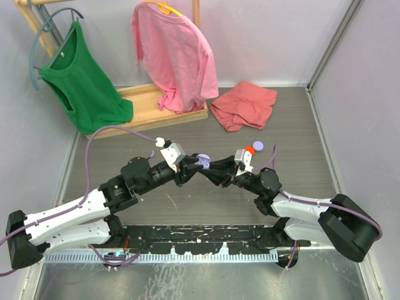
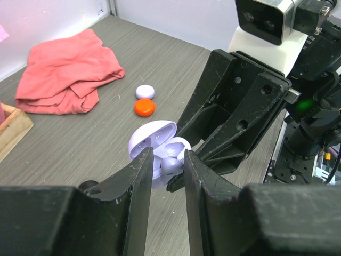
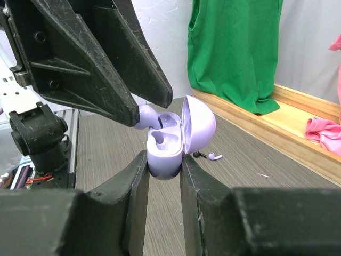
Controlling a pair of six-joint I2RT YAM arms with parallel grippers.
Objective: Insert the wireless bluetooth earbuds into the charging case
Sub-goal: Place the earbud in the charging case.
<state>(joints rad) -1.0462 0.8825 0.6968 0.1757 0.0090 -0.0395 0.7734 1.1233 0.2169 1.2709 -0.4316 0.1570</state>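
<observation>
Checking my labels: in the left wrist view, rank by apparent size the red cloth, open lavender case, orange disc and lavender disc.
1. red cloth
2. open lavender case, nearer the camera
3. orange disc and lavender disc: too alike to rank

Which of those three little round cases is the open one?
The lavender case in the right gripper, lid flipped up. The second lavender case and the orange case lie shut on the table.

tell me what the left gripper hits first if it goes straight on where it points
Probably the open lavender charging case held by the right gripper; the lavender earbud in the left gripper would meet it first.
</observation>
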